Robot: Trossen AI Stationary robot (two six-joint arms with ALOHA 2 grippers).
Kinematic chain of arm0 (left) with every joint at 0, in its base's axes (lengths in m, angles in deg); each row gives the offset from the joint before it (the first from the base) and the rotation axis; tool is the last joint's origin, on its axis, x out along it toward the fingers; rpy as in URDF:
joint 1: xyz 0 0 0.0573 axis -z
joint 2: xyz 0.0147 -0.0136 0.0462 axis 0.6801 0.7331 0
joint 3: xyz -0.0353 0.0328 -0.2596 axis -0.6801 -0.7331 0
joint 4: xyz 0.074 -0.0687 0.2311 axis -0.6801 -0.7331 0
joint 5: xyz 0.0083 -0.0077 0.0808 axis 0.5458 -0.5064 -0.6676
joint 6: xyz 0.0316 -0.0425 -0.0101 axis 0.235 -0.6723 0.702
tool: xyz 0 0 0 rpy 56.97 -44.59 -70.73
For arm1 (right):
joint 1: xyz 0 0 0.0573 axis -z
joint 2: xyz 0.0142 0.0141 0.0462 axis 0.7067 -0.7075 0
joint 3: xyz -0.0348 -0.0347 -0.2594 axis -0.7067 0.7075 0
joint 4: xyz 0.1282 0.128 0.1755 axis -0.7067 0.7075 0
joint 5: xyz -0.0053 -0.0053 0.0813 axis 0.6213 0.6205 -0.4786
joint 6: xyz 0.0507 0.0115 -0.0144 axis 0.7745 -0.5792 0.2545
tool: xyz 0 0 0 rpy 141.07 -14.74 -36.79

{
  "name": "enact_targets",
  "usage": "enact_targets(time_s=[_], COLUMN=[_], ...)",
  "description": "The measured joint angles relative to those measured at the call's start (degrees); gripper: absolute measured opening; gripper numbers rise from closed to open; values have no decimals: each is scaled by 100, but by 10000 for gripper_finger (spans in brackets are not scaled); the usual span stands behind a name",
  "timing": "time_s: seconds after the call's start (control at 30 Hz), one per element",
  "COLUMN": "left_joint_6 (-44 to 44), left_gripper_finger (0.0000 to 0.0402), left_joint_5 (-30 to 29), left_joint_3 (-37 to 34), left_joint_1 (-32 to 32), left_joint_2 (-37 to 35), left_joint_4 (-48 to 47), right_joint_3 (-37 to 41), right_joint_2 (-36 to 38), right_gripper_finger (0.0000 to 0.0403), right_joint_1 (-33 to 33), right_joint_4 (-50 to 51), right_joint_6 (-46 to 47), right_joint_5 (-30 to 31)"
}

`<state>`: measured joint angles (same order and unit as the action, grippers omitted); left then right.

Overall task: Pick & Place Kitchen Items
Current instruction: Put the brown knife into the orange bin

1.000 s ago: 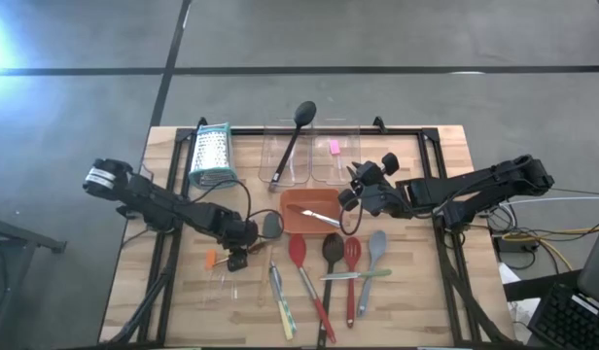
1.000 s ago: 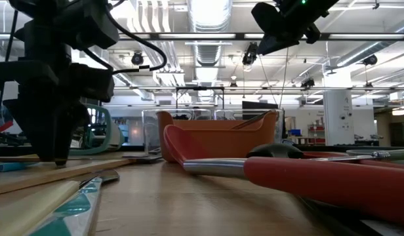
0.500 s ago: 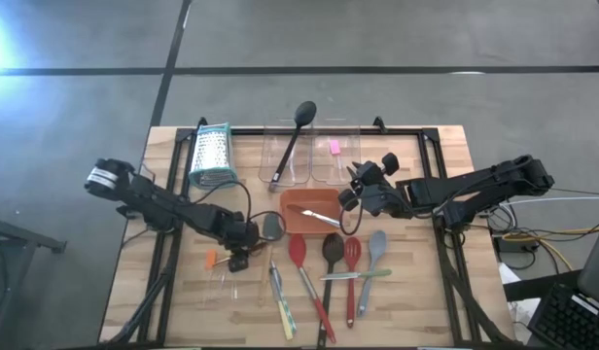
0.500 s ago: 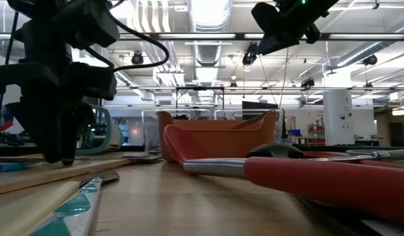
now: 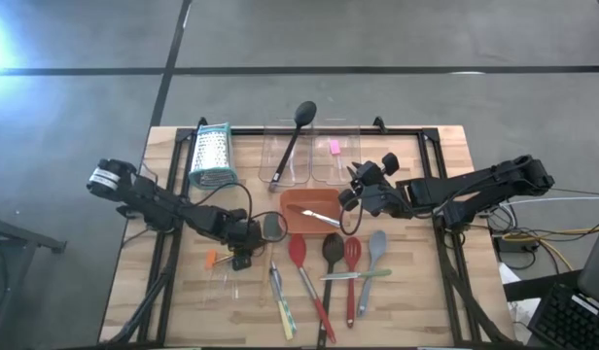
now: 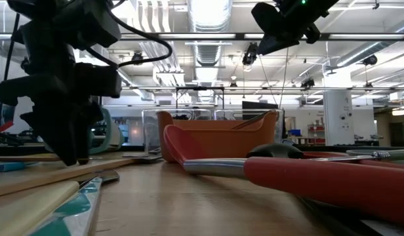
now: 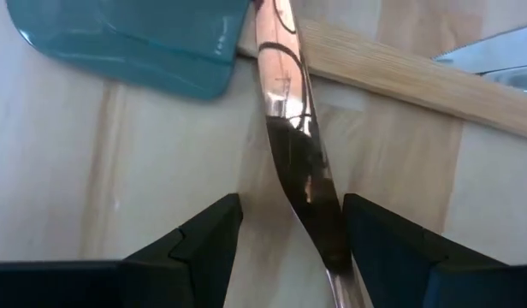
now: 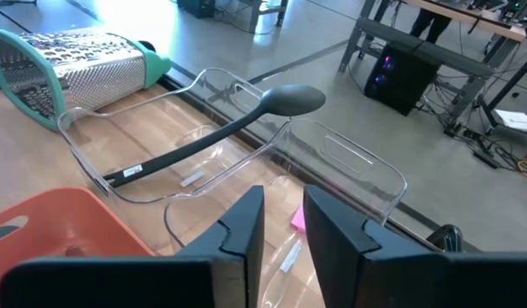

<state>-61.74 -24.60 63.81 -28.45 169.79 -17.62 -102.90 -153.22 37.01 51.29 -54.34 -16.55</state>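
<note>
target tool: thin shiny metal blade [image 7: 302, 162] lying flat on the table [image 5: 183, 292], crossing a bamboo handle [image 7: 392, 77]; teal spatula head [image 7: 135, 34] just beside it.
handling: looks light, stiff, slick, very low profile (pads will likely skate off the metal). Better hold is probably the thicker handle end, not the blade.
left gripper [image 7: 289, 235]: fingers spread, one each side of the blade, nothing held. Arm stretched low from the left edge, wrist pitched down near the front-left.
loose items: red, black and grey spoons [image 5: 338, 262] in a row front-centre, near the orange tray [image 5: 298, 216].
right gripper [image 8: 282, 229]: fingers nearly together, small gap, empty. Hovers above the table beside the tray, aimed at the clear tubs [image 8: 246, 128].
far: black ladle [image 5: 292, 146] already in a tub; grater [image 5: 210, 156] back-left.
</note>
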Motion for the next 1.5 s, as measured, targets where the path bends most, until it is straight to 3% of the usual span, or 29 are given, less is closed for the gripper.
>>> enact_targets(time_s=[0.23,0.57,0.73,0.93,1.13,1.33,1.5], left_joint_6=[216,244,342,729,1248,2251,3379], left_gripper_finger=[176,17,9,6,5,5,5], left_joint_5=[-208,-143,23,48,-845,-2011,-2384], left_joint_3=[-70,-57,101,497,839,739,374], left_joint_1=[0,-7,-14,1,-4,-7,-23], left_joint_2=[3,69,-118,-869,-1932,-2694,-2859], left_joint_4=[223,344,159,-1019,-1057,284,2811], right_joint_3=[0,0,0,0,0,0,0], right_joint_2=[0,0,0,0,1,1,2], right_gripper_finger=[86,67,66,77,84,81,70], right_joint_1=[0,0,-1,1,1,1,1], right_joint_4=[0,0,2,7,10,4,-8], right_joint_6=[0,-2,-2,-2,-2,45,45], right_joint_5=[0,0,0,0,0,-2,-2])
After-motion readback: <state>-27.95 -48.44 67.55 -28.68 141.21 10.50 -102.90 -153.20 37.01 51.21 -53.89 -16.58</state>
